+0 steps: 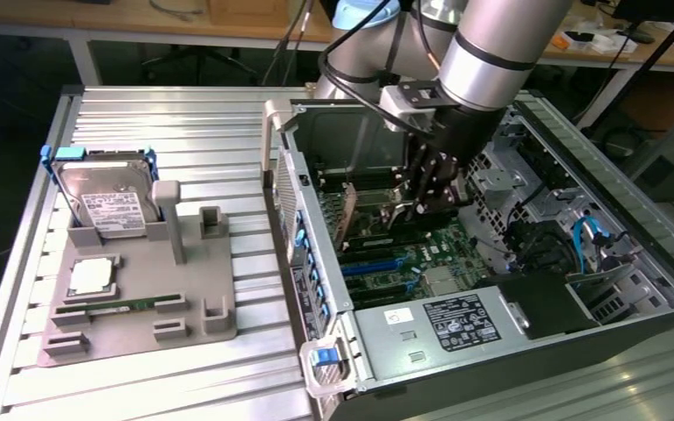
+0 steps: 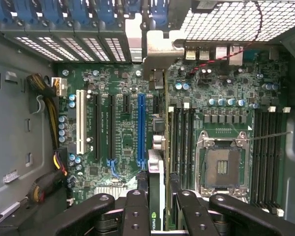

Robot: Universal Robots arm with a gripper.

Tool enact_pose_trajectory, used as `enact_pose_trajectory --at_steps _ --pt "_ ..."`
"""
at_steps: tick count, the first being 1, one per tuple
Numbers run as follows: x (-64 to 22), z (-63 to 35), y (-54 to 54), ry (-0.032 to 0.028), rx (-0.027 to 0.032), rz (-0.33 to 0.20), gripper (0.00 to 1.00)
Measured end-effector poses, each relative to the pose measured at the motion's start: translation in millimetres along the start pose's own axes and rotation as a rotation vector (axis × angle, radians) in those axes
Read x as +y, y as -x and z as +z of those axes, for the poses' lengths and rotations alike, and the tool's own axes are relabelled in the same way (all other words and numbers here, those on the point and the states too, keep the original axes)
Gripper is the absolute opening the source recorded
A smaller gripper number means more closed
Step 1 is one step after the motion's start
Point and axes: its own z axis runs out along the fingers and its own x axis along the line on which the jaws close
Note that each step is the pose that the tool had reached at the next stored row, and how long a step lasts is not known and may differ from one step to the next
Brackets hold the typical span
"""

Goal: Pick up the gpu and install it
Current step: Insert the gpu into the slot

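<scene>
The gpu [image 1: 363, 213] hangs edge-on inside the open computer case [image 1: 618, 219], just above the motherboard [image 1: 402, 263], with my gripper [image 1: 427, 203] shut on it. In the wrist view the gpu [image 2: 156, 167] is a thin upright card running from between my fingers [image 2: 135, 211] up to its silvery end bracket [image 2: 156, 73] at the case's rear wall. It stands just beside the long blue slot [image 2: 141, 128], between that slot and the memory slots. Whether its edge touches a slot I cannot tell.
A grey fixture plate [image 1: 197, 289] on the exterior view's left holds a hard drive with blue rails [image 1: 109, 197], a processor [image 1: 91, 276] and a memory stick [image 1: 120, 305]. Inside the case are the power supply [image 1: 455, 320], a cable bundle [image 2: 54, 132] and the processor socket [image 2: 221, 167].
</scene>
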Motion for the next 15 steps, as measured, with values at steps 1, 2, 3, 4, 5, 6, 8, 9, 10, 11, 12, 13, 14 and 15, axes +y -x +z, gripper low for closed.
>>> enact_pose_trajectory --at_steps 1,2,3,4,5,6,8,9,10,11,12,13,14,15 --pt "0.9 0.4 -0.9 0.0000 -0.0001 0.000 0.27" --pt "1.8 0.9 -1.9 0.0000 0.0000 0.000 0.27" --pt "2.6 1.5 -3.2 0.0001 0.0000 0.000 0.27" --pt "3.5 2.1 -4.4 0.0000 -0.0001 0.000 0.27" --pt "4.2 2.6 -5.6 0.0000 -0.0002 0.000 0.27" --pt "4.9 3.1 -6.7 0.0001 0.0000 0.000 0.27" --pt "6.8 4.5 -8.0 0.0000 -0.0002 0.000 0.27" --pt "7.6 5.6 -8.2 -0.0001 -0.0004 0.000 0.27" --pt "8.2 6.6 -8.3 0.0000 -0.0002 0.000 0.27" --pt "8.8 7.4 -8.4 0.0000 0.0000 0.000 0.27" --pt "9.5 8.6 -8.3 0.0000 -0.0001 0.000 0.27" --pt "10.3 9.8 -8.4 0.0000 -0.0001 0.000 0.27" --pt "11.0 10.8 -8.4 0.0001 -0.0001 0.000 0.27" --pt "12.0 11.9 -8.4 0.0001 -0.0001 0.000 0.27"
